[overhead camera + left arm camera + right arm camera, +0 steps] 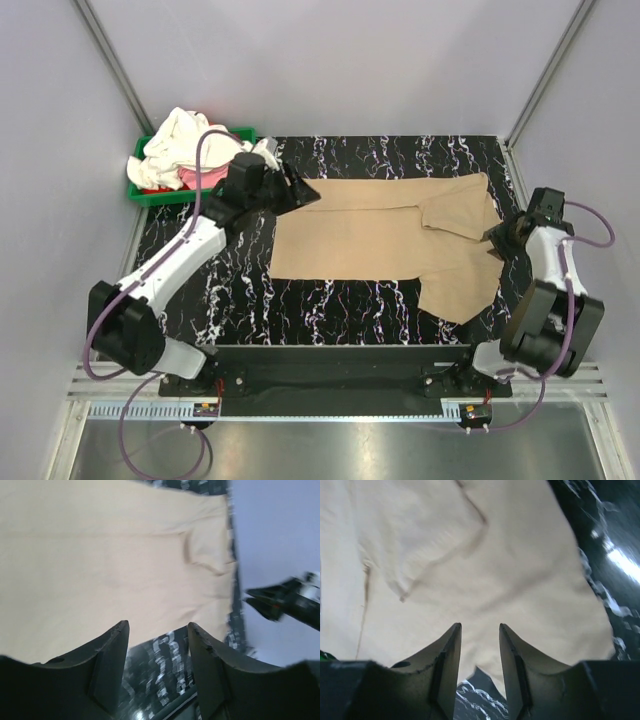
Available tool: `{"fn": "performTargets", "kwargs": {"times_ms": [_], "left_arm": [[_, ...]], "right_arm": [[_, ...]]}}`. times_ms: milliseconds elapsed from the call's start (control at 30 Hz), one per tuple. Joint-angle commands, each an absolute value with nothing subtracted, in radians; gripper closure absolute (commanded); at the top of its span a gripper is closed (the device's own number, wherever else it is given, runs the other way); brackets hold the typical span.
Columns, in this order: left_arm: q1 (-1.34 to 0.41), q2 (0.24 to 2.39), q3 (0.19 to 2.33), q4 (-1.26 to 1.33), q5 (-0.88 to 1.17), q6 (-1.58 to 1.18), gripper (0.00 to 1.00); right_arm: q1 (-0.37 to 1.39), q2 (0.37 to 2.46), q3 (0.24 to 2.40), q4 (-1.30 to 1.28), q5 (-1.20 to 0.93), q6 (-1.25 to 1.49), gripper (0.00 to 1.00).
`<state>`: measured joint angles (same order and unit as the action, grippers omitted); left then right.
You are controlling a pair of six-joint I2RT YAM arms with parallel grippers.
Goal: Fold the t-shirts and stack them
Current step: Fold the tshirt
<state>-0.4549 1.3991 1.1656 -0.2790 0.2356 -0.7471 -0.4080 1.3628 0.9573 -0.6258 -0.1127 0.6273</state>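
one tan t-shirt [380, 235] on black marbled table [340, 310] — pale walls [330, 60] around.

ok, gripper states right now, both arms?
Left gripper: open, holding nothing.
Right gripper: open, holding nothing, at the tan t-shirt's edge.

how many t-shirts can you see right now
3. A tan t-shirt lies spread on the marbled table; a cream-white t-shirt is heaped in the green bin at the far left, with a pink-red t-shirt showing beneath it. More could be hidden under that heap.
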Motion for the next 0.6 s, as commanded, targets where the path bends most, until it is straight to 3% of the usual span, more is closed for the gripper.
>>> {"fn": "performTargets", "kwargs": {"times_ms": [0, 233, 300, 433, 567], "left_arm": [[-0.508, 1.541, 1.29, -0.112, 0.318, -0.799, 0.46], [-0.587, 1.897, 1.454, 0.277, 0.373, -0.9, 0.47], [-0.604, 2.021, 1.514, 0.336, 0.383, -0.911, 0.47], [-0.623, 2.222, 1.664, 0.27, 0.373, -0.92, 0.5], [-0.618, 2.261, 1.686, 0.105, 0.276, -0.859, 0.5]], "right_arm": [[-0.41, 1.535, 1.13, -0.497, -0.27, 0.519, 0.57], [-0.41, 1.773, 1.314, -0.492, -0.273, 0.381, 0.57], [-0.407, 1.838, 1.345, -0.467, -0.404, 0.353, 0.56], [-0.322, 1.894, 1.376, -0.41, -0.45, 0.368, 0.56], [-0.319, 1.893, 1.39, -0.434, -0.391, 0.391, 0.56]]}}
